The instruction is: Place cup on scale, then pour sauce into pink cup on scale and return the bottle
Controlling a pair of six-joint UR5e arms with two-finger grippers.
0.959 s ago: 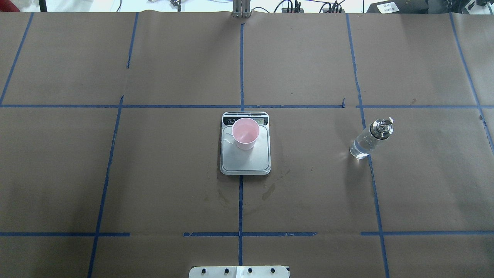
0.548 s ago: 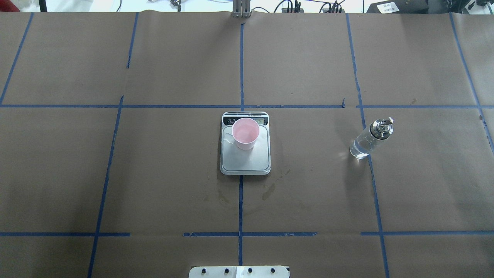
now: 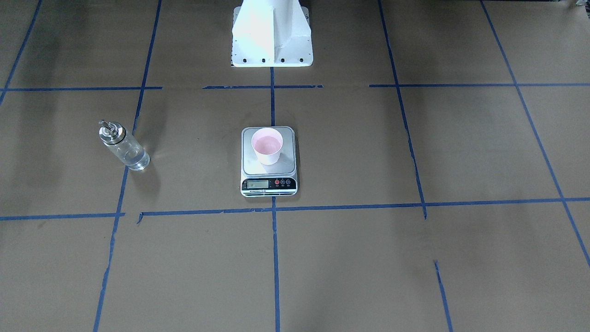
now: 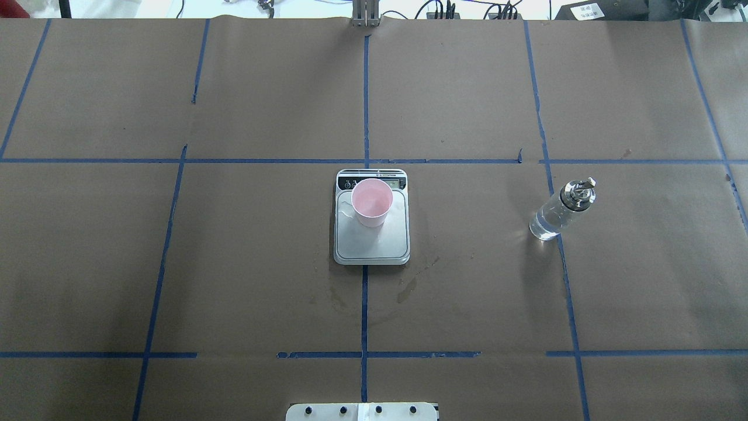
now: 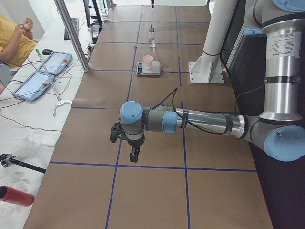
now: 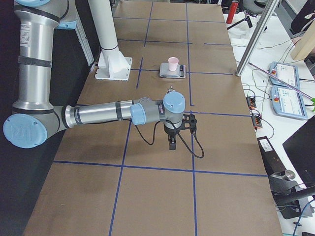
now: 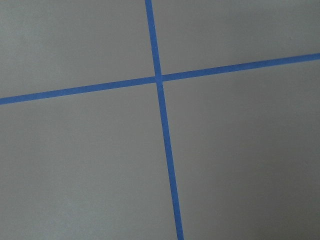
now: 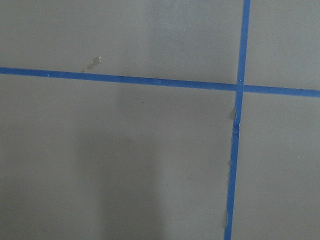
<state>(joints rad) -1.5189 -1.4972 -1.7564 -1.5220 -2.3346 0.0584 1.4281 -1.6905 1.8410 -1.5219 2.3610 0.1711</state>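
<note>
Standing on the square brushed-steel scale point(image 4: 374, 242), a tapered pink cup point(image 4: 371, 202).

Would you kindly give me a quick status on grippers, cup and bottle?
Left gripper, right gripper over bare table, both empty, open or closed state unclear. Cup on scale; bottle upright, apart, unheld. No obstruction seen.

No writing can be read for certain. The scale point(image 3: 269, 184) display and button marks at centre frame are too small, and the white label point(image 5: 278, 45) on the left arm point(image 5: 279, 90), upper right, is blurred.
</note>
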